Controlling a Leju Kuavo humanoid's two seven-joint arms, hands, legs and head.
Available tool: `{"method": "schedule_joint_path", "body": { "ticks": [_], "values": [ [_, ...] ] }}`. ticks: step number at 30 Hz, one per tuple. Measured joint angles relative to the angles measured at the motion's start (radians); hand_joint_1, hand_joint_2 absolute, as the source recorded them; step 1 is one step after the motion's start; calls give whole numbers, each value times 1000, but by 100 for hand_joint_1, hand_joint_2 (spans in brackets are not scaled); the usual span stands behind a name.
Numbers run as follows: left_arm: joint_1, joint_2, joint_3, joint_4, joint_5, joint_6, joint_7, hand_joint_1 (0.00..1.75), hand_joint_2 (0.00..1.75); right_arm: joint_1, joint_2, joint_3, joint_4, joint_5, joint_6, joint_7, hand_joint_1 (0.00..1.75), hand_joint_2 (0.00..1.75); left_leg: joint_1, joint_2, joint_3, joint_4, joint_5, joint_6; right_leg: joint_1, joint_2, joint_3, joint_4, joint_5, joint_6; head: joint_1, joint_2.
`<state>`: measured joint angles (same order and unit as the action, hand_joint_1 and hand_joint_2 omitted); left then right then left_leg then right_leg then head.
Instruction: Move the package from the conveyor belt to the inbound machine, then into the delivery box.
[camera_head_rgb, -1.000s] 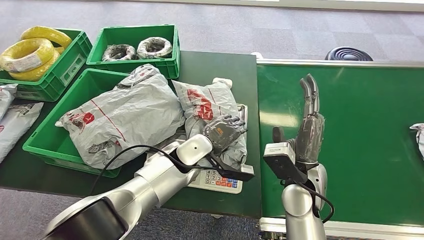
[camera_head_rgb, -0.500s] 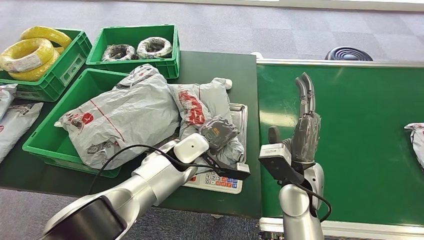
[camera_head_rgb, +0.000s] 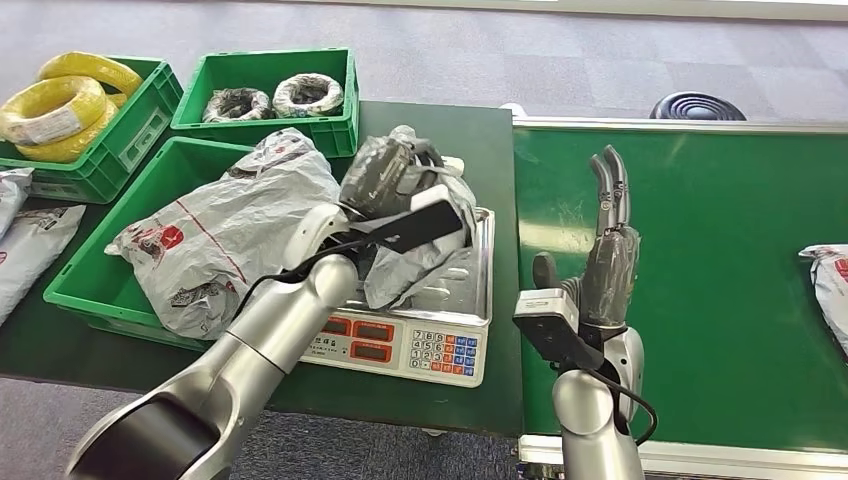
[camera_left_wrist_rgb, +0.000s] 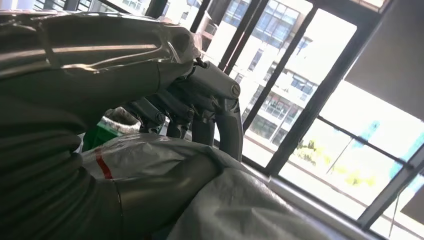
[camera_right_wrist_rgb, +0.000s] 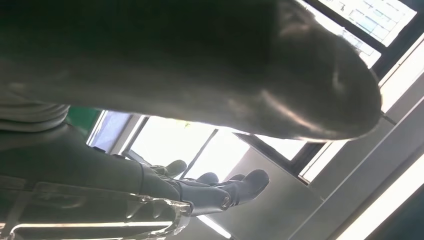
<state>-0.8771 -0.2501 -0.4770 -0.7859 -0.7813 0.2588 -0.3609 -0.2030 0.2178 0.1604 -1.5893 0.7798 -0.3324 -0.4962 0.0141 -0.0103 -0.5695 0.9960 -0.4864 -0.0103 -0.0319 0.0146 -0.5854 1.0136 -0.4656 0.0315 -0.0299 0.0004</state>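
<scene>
My left hand (camera_head_rgb: 385, 175) grips a grey package with red print (camera_head_rgb: 415, 258) and holds it tilted above the scale (camera_head_rgb: 420, 345); its lower end still hangs over the steel tray (camera_head_rgb: 472, 290). In the left wrist view my fingers (camera_left_wrist_rgb: 210, 100) curl over the crinkled package (camera_left_wrist_rgb: 240, 200). The green delivery box (camera_head_rgb: 95, 285) lies to the left and holds a large grey package (camera_head_rgb: 240, 225). My right hand (camera_head_rgb: 608, 255) stands upright over the green conveyor belt (camera_head_rgb: 720, 300), fingers straight and holding nothing. Another package (camera_head_rgb: 828, 285) lies at the belt's right edge.
Two more green crates stand at the back left: one with yellow cable coils (camera_head_rgb: 70, 100), one with wrapped rings (camera_head_rgb: 275, 98). Grey packages (camera_head_rgb: 25, 245) lie left of the delivery box. A black round object (camera_head_rgb: 697, 107) sits on the floor beyond the belt.
My left hand has lifted the package off the scale tray, up and back toward the left, uncovering the scale's display. The package on the belt has come further in from the right edge.
</scene>
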Motion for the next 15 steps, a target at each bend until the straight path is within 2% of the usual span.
{"method": "schedule_joint_path", "body": {
  "ticks": [2,5,7,10,15],
  "values": [
    [15,13,51,-87,33,9,-11,121,175,0,0,3,1,-4,-6,2,0,0,0,0,-1,0,0,0,0,0,0,0,0,0,0,0],
    [34,31,120,-196,97,38,-21,86,175,2,-2,6,6,-11,-17,2,0,0,0,0,-1,0,0,0,0,0,-1,0,0,0,0,0],
    [39,47,168,-261,134,46,-21,70,175,7,-3,5,9,-18,-20,1,0,0,0,0,-1,0,0,0,0,0,-1,0,0,0,0,0],
    [49,69,240,-338,180,61,-31,61,175,18,-4,2,14,-21,-21,-5,0,0,0,0,-1,0,0,0,0,0,-1,0,0,0,0,0],
    [59,97,346,-394,222,108,-52,65,175,31,-4,-7,18,-11,-19,-10,0,0,0,0,-1,0,0,0,0,0,-1,0,0,0,0,0]
  ]
}}
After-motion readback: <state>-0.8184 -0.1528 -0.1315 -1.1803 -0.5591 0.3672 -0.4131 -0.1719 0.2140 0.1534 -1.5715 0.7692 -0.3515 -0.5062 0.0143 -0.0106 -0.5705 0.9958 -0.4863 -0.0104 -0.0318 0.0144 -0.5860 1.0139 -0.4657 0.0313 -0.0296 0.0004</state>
